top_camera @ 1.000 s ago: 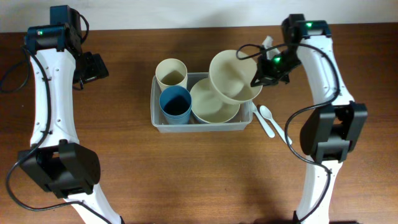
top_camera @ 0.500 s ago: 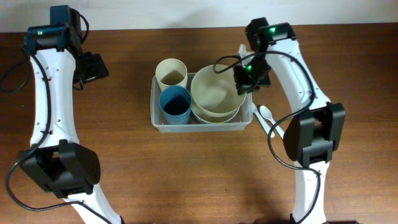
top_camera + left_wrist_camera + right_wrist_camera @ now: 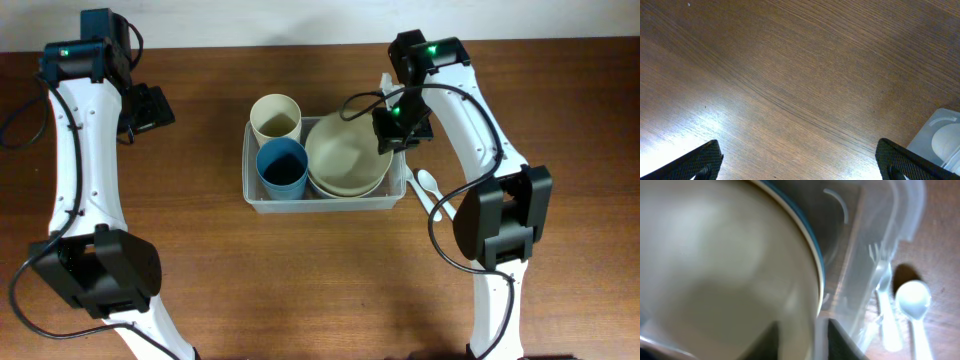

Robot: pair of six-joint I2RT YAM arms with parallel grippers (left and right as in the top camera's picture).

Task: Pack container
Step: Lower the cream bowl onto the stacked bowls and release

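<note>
clear plastic container (image 3: 320,206) lies beneath your right gripper (image 3: 799,339), jaws parted astride the cream bowl (image 3: 345,160) rim; left gripper (image 3: 802,162) gapes over brown wooden table (image 3: 320,285).

cream cup (image 3: 275,118), blue cup (image 3: 282,167), bowls (image 3: 345,155), spoon (image 3: 428,185)

White arms (image 3: 75,130) — black joints, cables

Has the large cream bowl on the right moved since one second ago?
Yes. The bowl shifted left, from tilting over the right end of the container to resting tilted on the other bowl inside it.
</note>
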